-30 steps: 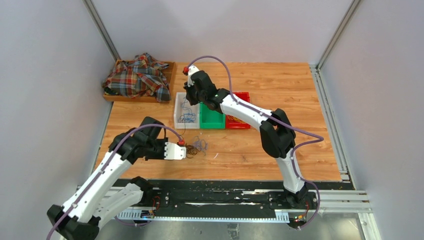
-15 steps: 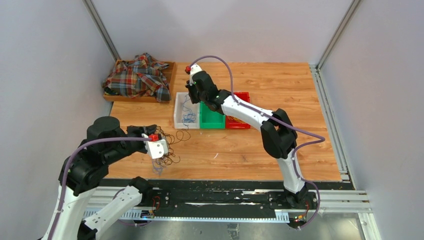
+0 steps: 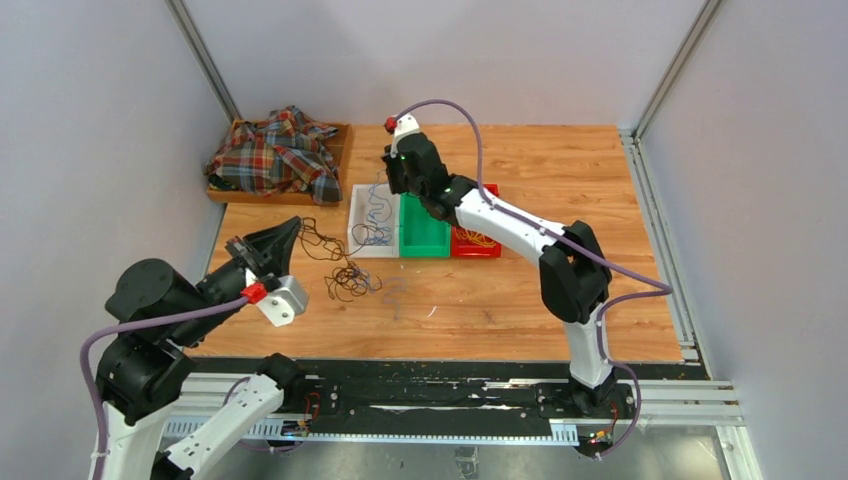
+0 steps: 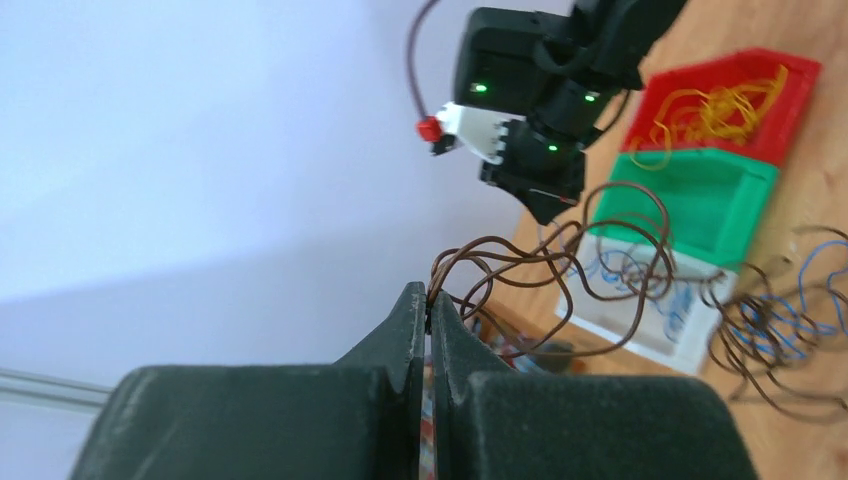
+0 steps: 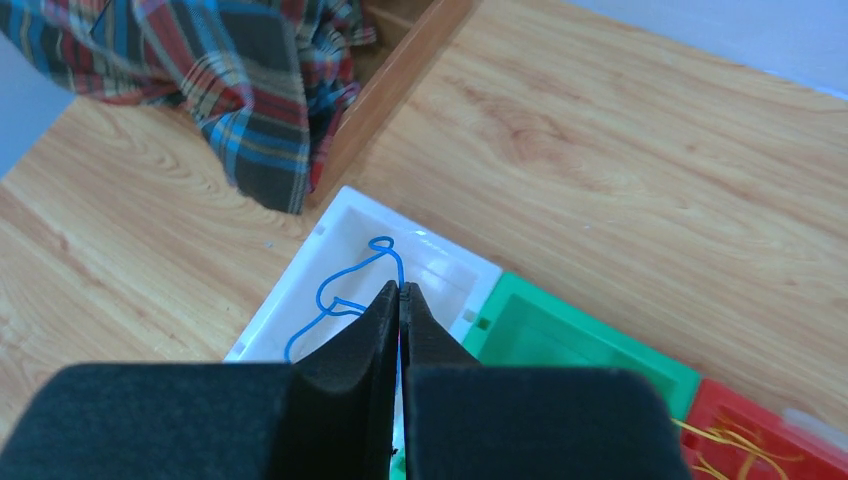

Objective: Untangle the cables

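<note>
- Your left gripper is pressed together on a brown cable. Its loops run forward from the tips and drop to the tangle on the table.
- Your right gripper pinches a blue cable just above the white bin, and the strand hangs below the tips into it.
- Left-side risk — the brown loops look knotted with thin blue strands beyond the tips. A hard pull could drag the whole clump, or the wire could slip from the pinch.
- Right-side risk — lifting may snag other loops in the bin and haul them out, or nudge it against the green bin alongside.
</note>
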